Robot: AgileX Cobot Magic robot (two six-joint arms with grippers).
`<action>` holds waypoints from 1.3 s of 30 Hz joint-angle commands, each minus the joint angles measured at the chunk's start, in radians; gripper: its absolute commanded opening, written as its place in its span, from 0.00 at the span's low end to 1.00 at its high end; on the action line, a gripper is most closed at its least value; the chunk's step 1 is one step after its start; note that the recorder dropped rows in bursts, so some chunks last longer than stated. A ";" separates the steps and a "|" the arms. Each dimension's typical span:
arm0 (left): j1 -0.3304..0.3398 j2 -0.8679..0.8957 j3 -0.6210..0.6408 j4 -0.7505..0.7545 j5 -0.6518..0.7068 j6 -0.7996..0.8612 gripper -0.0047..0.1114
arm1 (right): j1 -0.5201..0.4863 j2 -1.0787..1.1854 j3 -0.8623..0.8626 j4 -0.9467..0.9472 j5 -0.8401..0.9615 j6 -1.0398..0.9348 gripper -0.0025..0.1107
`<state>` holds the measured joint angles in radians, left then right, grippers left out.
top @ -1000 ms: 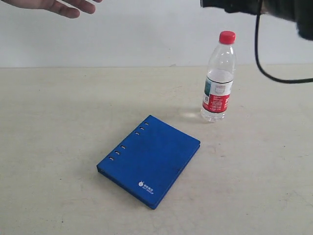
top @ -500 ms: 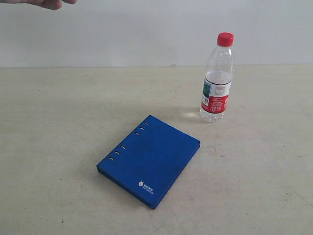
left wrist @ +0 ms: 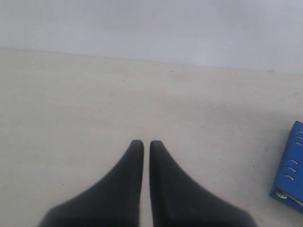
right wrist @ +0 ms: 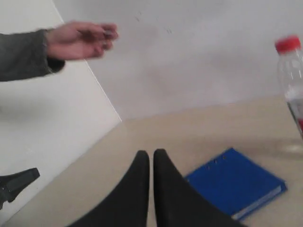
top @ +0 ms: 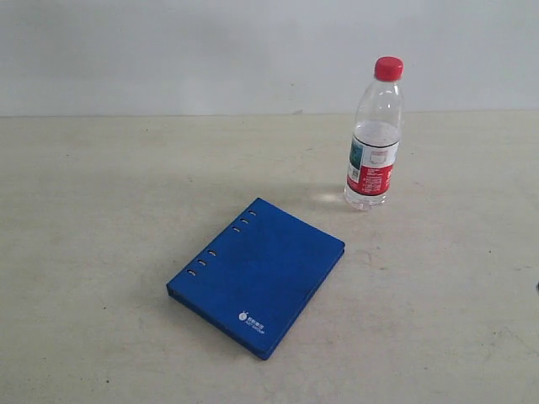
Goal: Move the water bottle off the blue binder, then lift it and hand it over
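Observation:
The water bottle (top: 373, 135) stands upright on the beige table, behind and to the right of the blue binder (top: 257, 274), not touching it; its red cap and clear top show in the right wrist view (right wrist: 291, 71). The binder lies flat, rivets along its left edge, and appears in the right wrist view (right wrist: 234, 182) and as a corner in the left wrist view (left wrist: 289, 168). My left gripper (left wrist: 143, 143) is shut over bare table, away from both. My right gripper (right wrist: 151, 153) is shut and holds nothing. Neither gripper shows in the exterior view.
A person's hand (right wrist: 80, 39) in a grey sleeve hovers high against the white wall in the right wrist view. A dark gripper part (right wrist: 16, 182) sits low at that view's edge. The beige table (top: 101, 210) meets a white wall behind.
The person's hand at the exterior view's top left and the dark arm with cable at its top right have both left the exterior view. Bottle and binder have not moved.

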<state>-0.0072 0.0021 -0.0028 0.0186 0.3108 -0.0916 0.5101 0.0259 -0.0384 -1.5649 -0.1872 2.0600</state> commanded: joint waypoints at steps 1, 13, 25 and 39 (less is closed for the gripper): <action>-0.005 -0.002 0.003 -0.123 -0.039 -0.012 0.08 | -0.002 0.088 0.038 0.051 0.018 0.037 0.02; -0.005 -0.002 0.003 -0.500 -0.213 0.007 0.08 | -0.002 0.588 0.038 0.060 -0.046 0.016 0.48; -0.005 -0.001 -0.147 -0.451 -0.380 0.066 0.08 | -0.002 1.083 -0.136 0.071 -0.234 -0.111 0.51; -0.005 0.867 -0.566 -0.624 0.121 0.590 0.26 | -0.007 1.479 -0.465 0.041 -0.414 -0.190 0.51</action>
<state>-0.0072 0.7039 -0.5496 -0.4104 0.3472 0.3198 0.5101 1.4537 -0.4535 -1.5037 -0.5977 1.8700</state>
